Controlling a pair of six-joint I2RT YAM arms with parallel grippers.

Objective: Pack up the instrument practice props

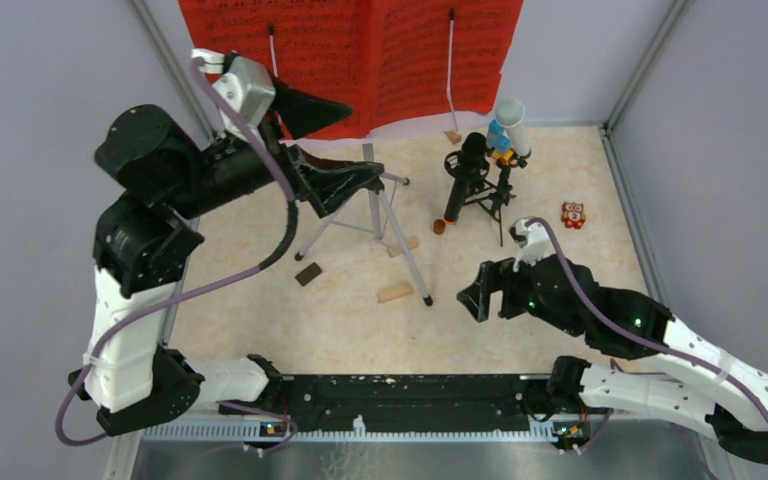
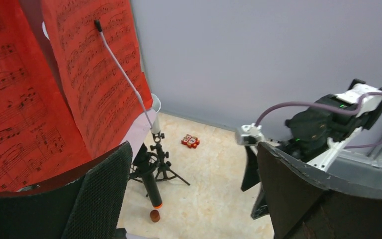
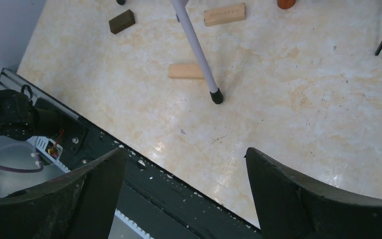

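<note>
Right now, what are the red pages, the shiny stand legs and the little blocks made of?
The red pages look like thin matte paper, printed with music notes. The stand legs look like smooth silvery metal tube, with a black, probably rubber, foot. The little blocks look like bare pale wood with faint grain; the dark block is harder to tell.

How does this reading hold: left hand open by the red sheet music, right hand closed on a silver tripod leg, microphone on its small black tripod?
Wrong on one point: the right hand is open and empty, the silver tripod leg clear of it, as the right wrist view shows. The rest stands: left hand open by the red sheet music, microphone on its small black tripod.
</note>
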